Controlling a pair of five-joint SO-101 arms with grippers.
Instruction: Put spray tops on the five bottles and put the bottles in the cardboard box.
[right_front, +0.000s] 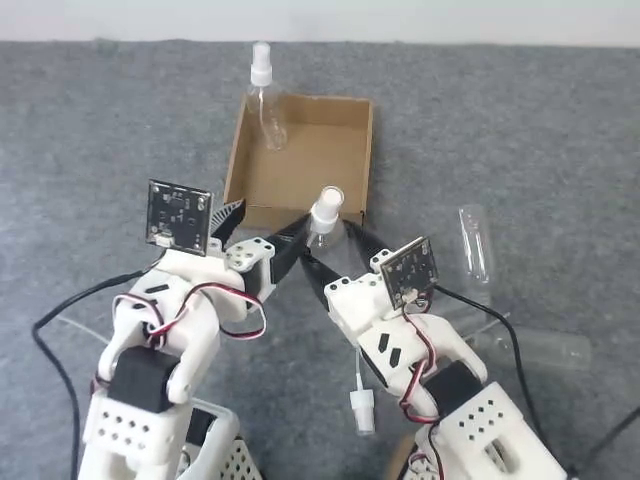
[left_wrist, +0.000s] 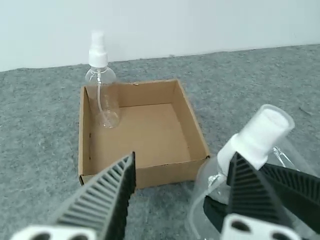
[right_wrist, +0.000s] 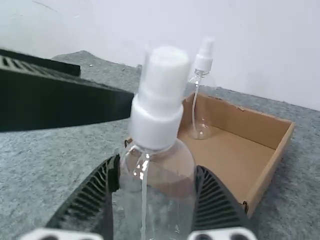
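A clear bottle (right_front: 322, 232) with a white spray top (right_wrist: 159, 95) stands upright just in front of the cardboard box (right_front: 322, 150). My right gripper (right_front: 328, 245) is shut on its body, one finger on each side (right_wrist: 156, 170). My left gripper (right_front: 275, 215) is open beside it, and one of its fingers (left_wrist: 247, 192) is close to the bottle (left_wrist: 255, 140) without holding it. A second bottle with a spray top (right_front: 268, 110) stands in the box's far left corner (left_wrist: 102, 95).
On the grey carpet to the right of the box lies an uncapped bottle (right_front: 477, 240), and another clear bottle (right_front: 545, 347) lies beside the right arm. A loose spray top (right_front: 362, 405) with its tube lies between the arms. Black cables trail at both sides.
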